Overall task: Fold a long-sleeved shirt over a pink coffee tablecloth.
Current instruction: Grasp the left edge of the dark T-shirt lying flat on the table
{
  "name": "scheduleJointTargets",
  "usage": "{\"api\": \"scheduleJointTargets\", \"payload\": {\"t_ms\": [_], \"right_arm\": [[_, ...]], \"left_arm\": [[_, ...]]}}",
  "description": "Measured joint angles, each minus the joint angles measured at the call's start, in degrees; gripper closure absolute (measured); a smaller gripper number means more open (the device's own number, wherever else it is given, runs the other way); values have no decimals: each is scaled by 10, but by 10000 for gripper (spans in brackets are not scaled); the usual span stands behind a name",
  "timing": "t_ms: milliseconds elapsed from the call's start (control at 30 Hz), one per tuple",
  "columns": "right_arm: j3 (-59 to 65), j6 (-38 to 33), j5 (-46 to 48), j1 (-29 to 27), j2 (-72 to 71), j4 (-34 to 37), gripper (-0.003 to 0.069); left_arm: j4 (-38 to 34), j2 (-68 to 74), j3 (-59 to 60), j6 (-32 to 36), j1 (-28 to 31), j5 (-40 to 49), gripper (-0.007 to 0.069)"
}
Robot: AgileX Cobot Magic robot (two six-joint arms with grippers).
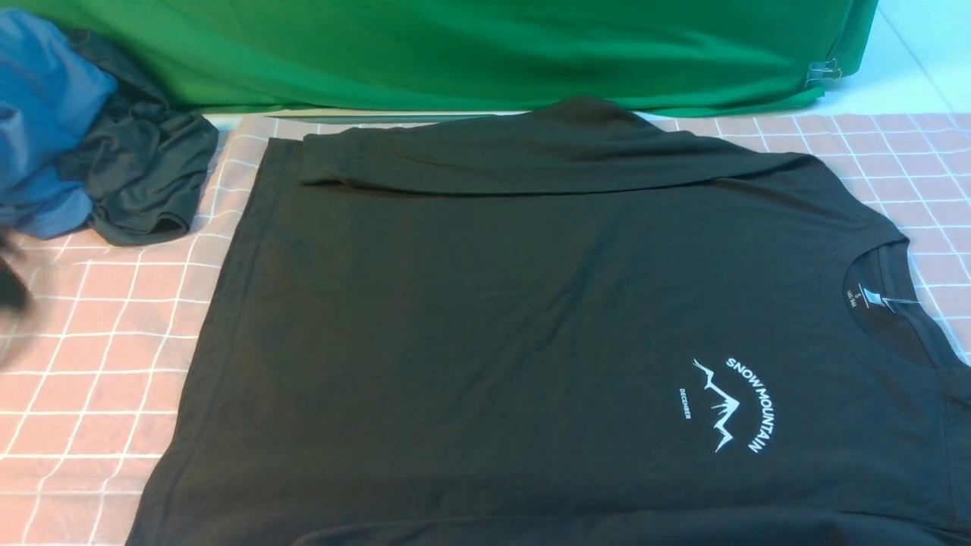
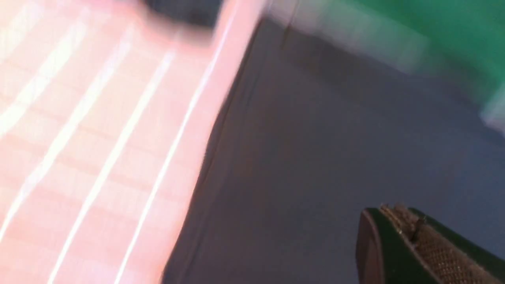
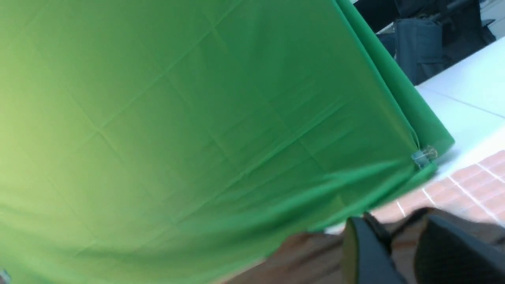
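1. Logged long-sleeved shirt: black, soft matte knit, spread flat and smooth on pink coffee tablecloth, collar toward robot's right, hem toward left. Noted one sleeve folded across far edge of body as a long flat band. Read small white peak logo with arched SNOW MOUNTAIN lettering near round collar; saw white neck label inside it.
2. Recorded tablecloth as dusty pink with thin white grid of squares, showing left of shirt and at far right.
3. Logged two crumpled pieces at far left: blue garment and dark grey-green garment, touching each other, bunched in soft folds, near shirt's hem corner but apart from it.
4. Noted green cloth, plain and bright with faint creases, hanging behind table, held by a clear clip at its right end.
5. Saw only one finger of left claw, dark with brown mesh-textured pad, over shirt near its edge; view blurred, claw closed.
6. Found right claw with two dark rounded fingers apart, gripping nothing.
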Motion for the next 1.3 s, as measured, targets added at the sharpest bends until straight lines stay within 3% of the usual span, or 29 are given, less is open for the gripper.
{"api": "scheduleJointTargets", "payload": {"t_ms": [100,233,433,533,800,967,1100,1300], "right_arm": [[-43,-5,94,14,5,0,494],[-169,-89,254,53,85,0,619],[-331,-184,410,108,260,0,622],[-389,-229,467,134,358,0,622],[-417,-260,474,197,504,3,622],[-417,-261,445,235,551,6,622],[-417,-261,422,256,564,7,622],[-418,-261,404,264,564,7,622]], "left_arm": [[-20,66,5,32,0,50,610],[-63,109,44,70,-1,22,610],[-138,112,118,126,-1,-23,610],[-136,116,151,147,-1,-30,612],[-105,170,161,147,-11,-26,612],[-70,213,161,98,-112,-27,612],[45,237,161,-20,-206,-37,612],[59,251,161,-52,-246,-92,566]]}}
